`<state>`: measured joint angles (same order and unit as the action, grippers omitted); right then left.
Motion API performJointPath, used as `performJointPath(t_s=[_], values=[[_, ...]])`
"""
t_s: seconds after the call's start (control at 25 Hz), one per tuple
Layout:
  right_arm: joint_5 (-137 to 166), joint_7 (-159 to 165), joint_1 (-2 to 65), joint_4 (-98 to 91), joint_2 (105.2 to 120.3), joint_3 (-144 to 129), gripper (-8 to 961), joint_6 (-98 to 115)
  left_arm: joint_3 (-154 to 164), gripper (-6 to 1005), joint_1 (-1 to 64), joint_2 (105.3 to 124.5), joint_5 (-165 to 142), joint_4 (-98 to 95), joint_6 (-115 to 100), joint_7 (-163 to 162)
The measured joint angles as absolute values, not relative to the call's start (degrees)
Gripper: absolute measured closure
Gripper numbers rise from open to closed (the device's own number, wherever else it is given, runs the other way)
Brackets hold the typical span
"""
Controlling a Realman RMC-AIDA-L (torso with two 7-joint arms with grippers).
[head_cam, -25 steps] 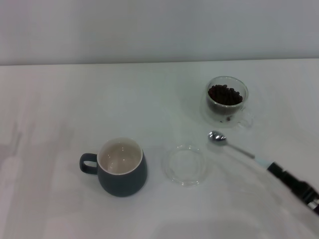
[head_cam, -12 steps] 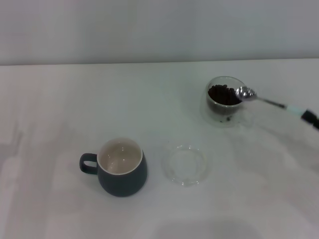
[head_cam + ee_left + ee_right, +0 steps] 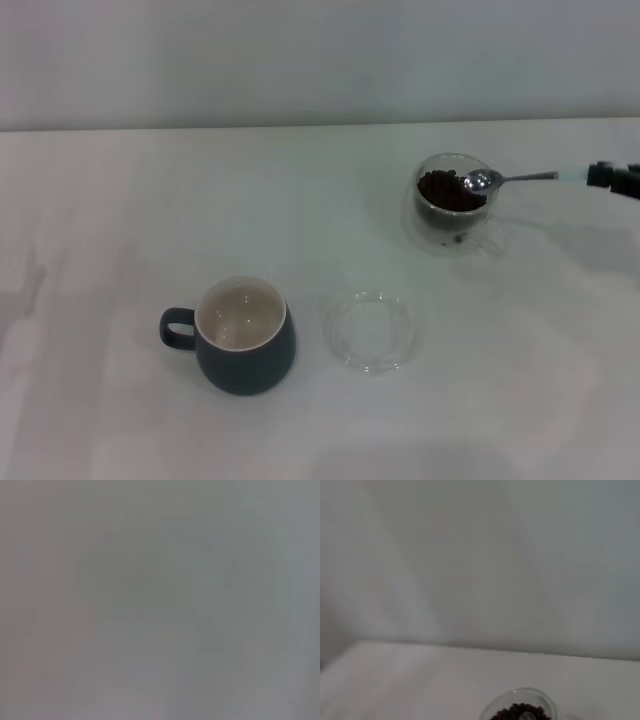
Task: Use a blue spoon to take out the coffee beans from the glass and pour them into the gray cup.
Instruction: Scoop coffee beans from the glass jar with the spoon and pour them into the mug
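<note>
Right gripper [image 3: 610,174] jaws pinching spoon [image 3: 512,179] handle, bowl over beans [image 3: 448,191] in glass [image 3: 455,203], cup [image 3: 245,335] well apart, left gripper not seen.

gray cup [image 3: 245,337] front left, saucer [image 3: 372,331] just right, glass [image 3: 455,203] behind right

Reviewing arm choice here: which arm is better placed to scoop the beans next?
Right. The right gripper already holds the spoon, its bowl over the beans in the glass. The left arm shows nowhere in the head view.
</note>
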<state>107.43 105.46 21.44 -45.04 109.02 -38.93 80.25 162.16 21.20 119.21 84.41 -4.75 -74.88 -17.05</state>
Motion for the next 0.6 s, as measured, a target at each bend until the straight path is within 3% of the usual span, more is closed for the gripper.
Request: performJointPath(t_s=[0.28,0.6], values=[[117.10,111.89,25.35,-54.92,109.44,-39.34,806,81.96,162.16,196,21.06,119.31,84.47,-4.84,-75.02,-17.05],[124.52,115.83,27.57,-64.16,111.00,-41.06,806,83.56,162.16,197,20.86,119.36,84.47,-4.84,-75.03,-17.05]])
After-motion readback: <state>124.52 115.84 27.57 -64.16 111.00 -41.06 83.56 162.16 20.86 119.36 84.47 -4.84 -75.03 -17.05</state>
